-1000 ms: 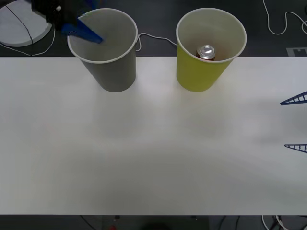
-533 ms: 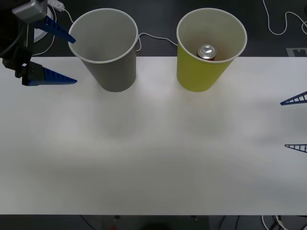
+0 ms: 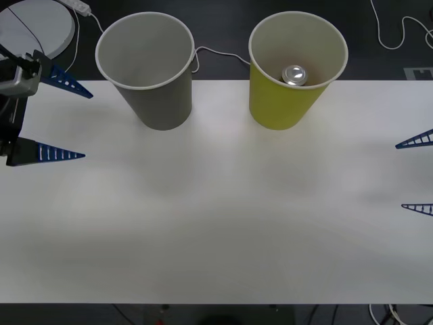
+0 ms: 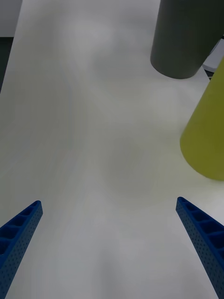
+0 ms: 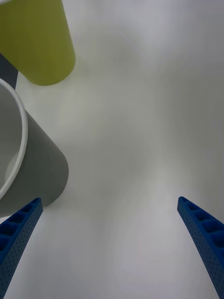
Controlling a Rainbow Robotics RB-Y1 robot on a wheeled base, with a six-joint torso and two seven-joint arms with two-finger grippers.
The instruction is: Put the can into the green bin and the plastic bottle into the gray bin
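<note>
- Risk: little seems left to go wrong; I judge the main hazard is the left hand (image 3: pixel 64 118), beside the gray bin (image 3: pixel 152 74), clipping and tipping it.
- The can (image 3: pixel 292 74) sits inside the green bin (image 3: pixel 291 95), well apart from both hands.
- Left hand: open, empty, over the counter's (image 3: pixel 216 217) left edge.
- Right hand (image 3: pixel 416 174): open, empty, at the counter's right edge.
- No plastic bottle lies on the counter; the gray bin's depths are hidden.

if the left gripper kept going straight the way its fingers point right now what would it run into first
Probably nothing soon. The left gripper, open at the table's left edge, points across bare table; the gray bin sits off to one side of that line, though depth is hard to judge.
</note>
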